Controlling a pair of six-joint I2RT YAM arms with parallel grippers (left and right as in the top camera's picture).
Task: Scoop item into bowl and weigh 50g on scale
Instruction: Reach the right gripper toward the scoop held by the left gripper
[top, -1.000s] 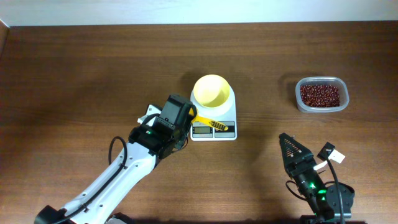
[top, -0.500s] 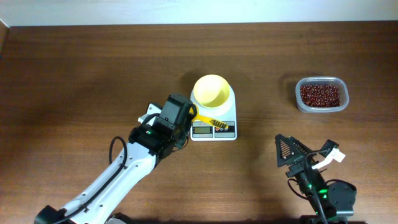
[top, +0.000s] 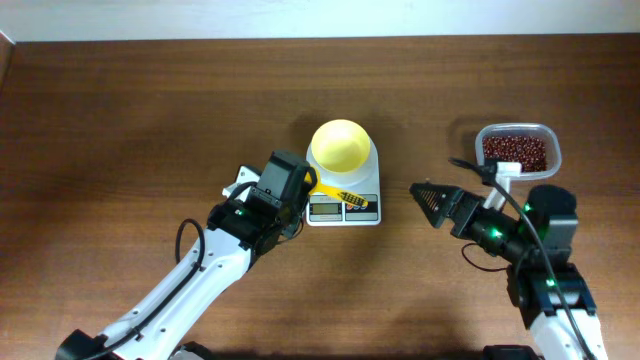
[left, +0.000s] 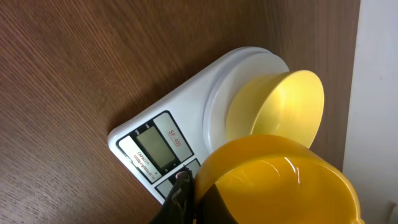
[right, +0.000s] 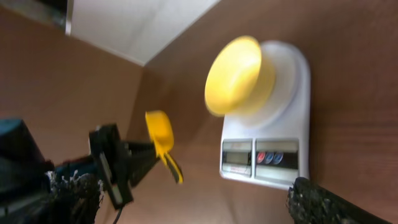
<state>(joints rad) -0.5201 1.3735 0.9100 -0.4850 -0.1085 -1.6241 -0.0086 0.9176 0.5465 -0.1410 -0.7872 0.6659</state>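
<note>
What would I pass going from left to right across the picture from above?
The left end effector gripping the yellow scoop → scale → right end effector → clear tub of beans.

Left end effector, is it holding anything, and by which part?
The left end effector grips the scoop near its cup; the handle sticks out free.

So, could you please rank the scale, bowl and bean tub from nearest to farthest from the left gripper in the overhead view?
1. Scale, just beside the left gripper, which holds the scoop.
2. Bowl, on the scale's far end.
3. Tub, far off to the right.
</note>
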